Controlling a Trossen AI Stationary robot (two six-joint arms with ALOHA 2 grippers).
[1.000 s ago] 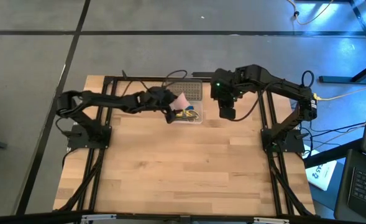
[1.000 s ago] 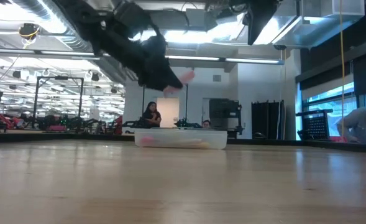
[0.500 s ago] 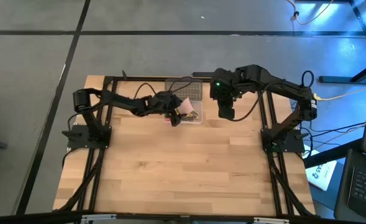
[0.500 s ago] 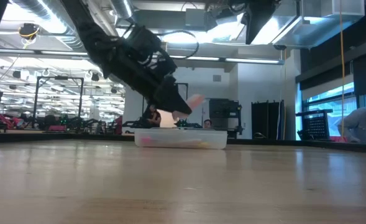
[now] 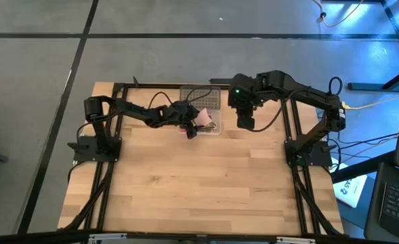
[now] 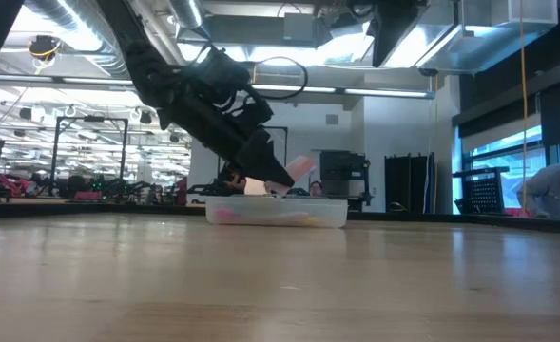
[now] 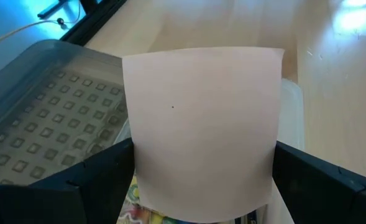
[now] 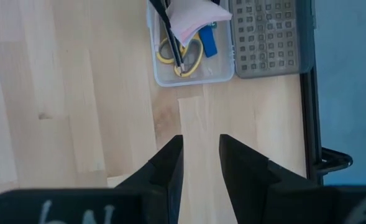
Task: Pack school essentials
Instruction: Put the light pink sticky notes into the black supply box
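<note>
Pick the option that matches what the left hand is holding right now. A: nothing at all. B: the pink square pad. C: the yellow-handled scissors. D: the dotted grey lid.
B: the left hand grips the pink square pad between its fingers, holding it over the clear case, where the yellow-handled scissors already lie.

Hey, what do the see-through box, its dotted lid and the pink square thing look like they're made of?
The box looks like clear plastic: the scissors show through its walls. The lid seems frosted grey plastic, moulded with rows of raised squares. The pink pad, held in the left pincer, looks like matte paper; its edges bow slightly, so likely thin sheets, though that's a guess.
</note>
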